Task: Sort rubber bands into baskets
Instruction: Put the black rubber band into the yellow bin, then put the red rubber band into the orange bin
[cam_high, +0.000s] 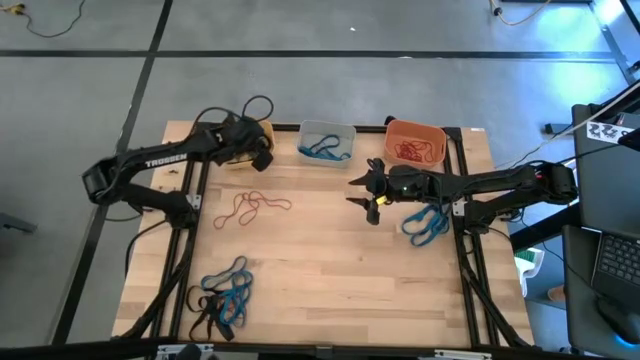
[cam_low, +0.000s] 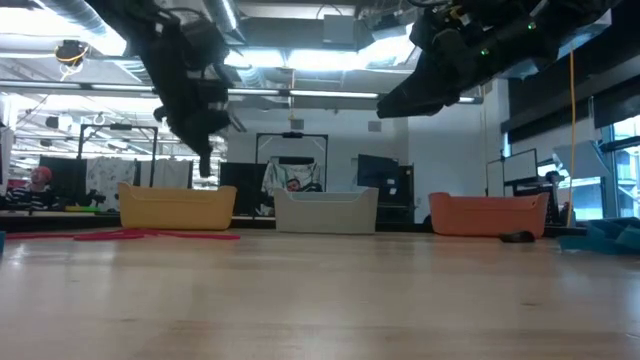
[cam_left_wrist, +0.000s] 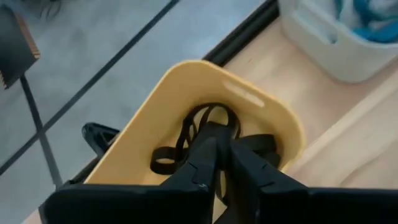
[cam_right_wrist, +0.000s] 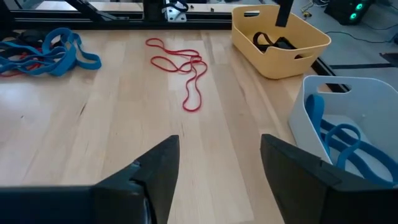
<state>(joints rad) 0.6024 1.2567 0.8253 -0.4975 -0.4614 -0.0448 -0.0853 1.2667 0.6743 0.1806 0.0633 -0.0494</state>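
Black rubber bands (cam_left_wrist: 205, 134) lie in yellow basket (cam_left_wrist: 261, 118); left gripper (cam_left_wrist: 224, 163) above them, fingers narrow, nothing visibly pinched. Right gripper (cam_right_wrist: 219, 163) partly open, empty, over bench (cam_high: 330, 260). Risk: band snagging on left fingers, lifting back out.

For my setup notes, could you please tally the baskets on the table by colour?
Yellow basket: 1
Pale grey basket: 1
Orange basket: 1
Total: 3 baskets
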